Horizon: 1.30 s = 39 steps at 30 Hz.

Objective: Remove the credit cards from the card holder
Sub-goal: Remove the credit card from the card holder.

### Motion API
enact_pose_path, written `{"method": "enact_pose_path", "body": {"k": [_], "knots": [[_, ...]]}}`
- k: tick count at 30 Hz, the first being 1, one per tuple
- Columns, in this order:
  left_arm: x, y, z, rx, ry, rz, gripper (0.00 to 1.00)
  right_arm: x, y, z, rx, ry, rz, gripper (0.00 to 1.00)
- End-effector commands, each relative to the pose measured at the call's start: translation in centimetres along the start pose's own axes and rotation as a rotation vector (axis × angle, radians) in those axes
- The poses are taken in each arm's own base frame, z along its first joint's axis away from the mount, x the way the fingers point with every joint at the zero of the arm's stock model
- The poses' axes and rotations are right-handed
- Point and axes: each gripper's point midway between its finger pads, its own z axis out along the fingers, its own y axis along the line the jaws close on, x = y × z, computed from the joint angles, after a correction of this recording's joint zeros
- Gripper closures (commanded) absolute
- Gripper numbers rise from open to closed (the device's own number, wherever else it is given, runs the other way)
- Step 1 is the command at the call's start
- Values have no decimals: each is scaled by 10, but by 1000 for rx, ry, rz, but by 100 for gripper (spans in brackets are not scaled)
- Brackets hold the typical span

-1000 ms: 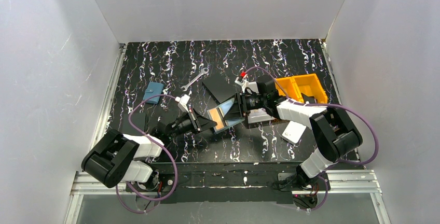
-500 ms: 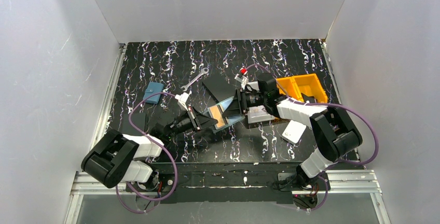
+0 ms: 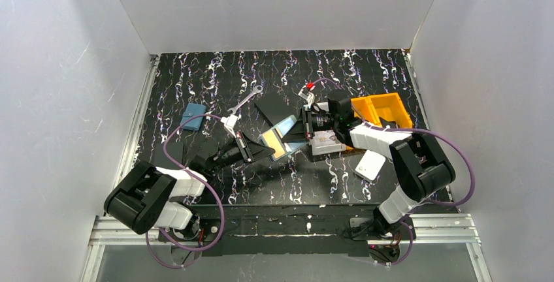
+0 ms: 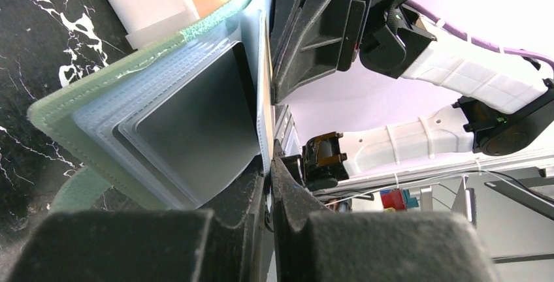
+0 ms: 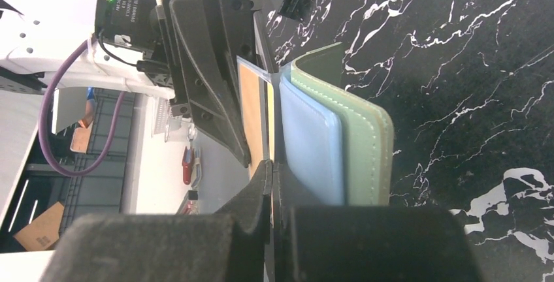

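Top external view: just left of the frame's centre, the left gripper (image 3: 260, 153) is clenched on an inner panel of the card holder (image 3: 286, 126), which stands open at centre with a tan credit card (image 3: 275, 145) showing inside. To its right, the right gripper (image 3: 302, 133) is pinched tight on that card's edge.

From above, too small to tell which leaf of the card holder (image 3: 282, 140) sits between either pair of jaws. In the left wrist view, cut off by the top edge, with its near corner hidden behind the blurred fingers (image 4: 130, 243) of the left gripper (image 4: 268, 168). In the right wrist view, only a strip of tan card (image 5: 251, 112) visible, lower end lost between the blurred jaws of the right gripper (image 5: 271, 171). Partly covered by the right arm: yellow bin (image 3: 385, 109).
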Motion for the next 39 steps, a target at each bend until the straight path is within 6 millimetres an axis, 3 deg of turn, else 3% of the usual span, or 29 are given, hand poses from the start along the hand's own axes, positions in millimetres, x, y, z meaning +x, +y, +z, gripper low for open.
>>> {"method": "enact_pose_path", "body": {"k": [1, 4, 7, 11, 26, 39], "knots": [[-12, -18, 3, 56, -40, 43, 91, -2, 10, 1, -52, 15, -39, 99], [-11, -15, 1, 46, -43, 30, 83, -4, 8, -3, -44, 1, -41, 99], [-13, -13, 0, 41, -42, 16, 81, -5, 7, -5, -41, -6, -43, 99], [-16, -14, 0, 46, -48, 11, 89, -6, 6, -7, -36, -13, -43, 99], [-14, -7, -6, 50, -39, 3, 97, -13, -8, -19, 13, -51, -49, 99], [1, 45, -15, -110, -4, -156, 100, -10, -17, -32, 99, -37, -179, 99]]}}
